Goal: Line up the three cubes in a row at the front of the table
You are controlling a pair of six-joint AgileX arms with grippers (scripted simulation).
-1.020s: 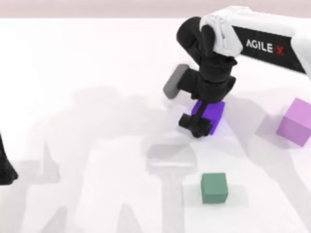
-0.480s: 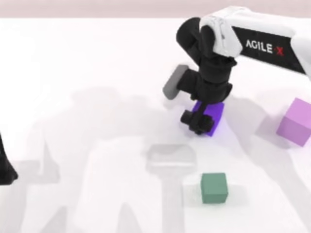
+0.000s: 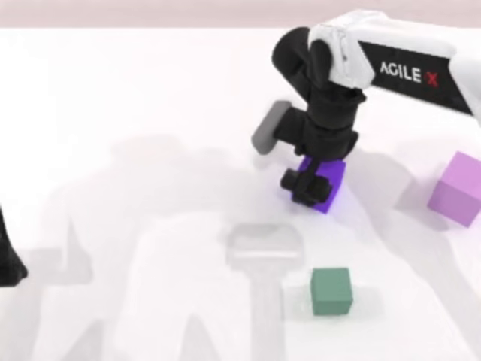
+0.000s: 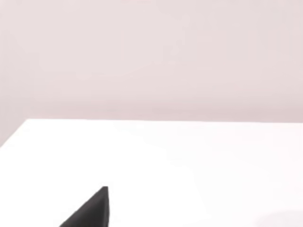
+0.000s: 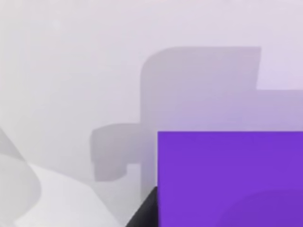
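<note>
My right gripper (image 3: pixel 307 188) is shut on the deep violet-purple cube (image 3: pixel 331 180), a little right of the table's (image 3: pixel 135 113) middle. In the right wrist view that cube (image 5: pixel 227 179) fills the near corner, with one dark finger (image 5: pixel 147 213) pressed against its side and a shadow on the white surface beyond. The teal-green cube (image 3: pixel 331 290) rests nearer the front, just below the gripper in the top view. The lilac-pink cube (image 3: pixel 456 188) sits at the right edge. My left arm (image 3: pixel 7 259) is parked at the far left; one fingertip (image 4: pixel 92 210) shows, with nothing near it.
A grey block-shaped part (image 3: pixel 269 126) sticks out from the right arm's wrist. The pinkish-beige edge strip (image 3: pixel 150 13) runs along the back. Soft arm shadows lie across the front middle of the surface.
The right gripper has stayed in about the same place with the violet-purple cube held in it. The other cubes and the left arm have not moved.
</note>
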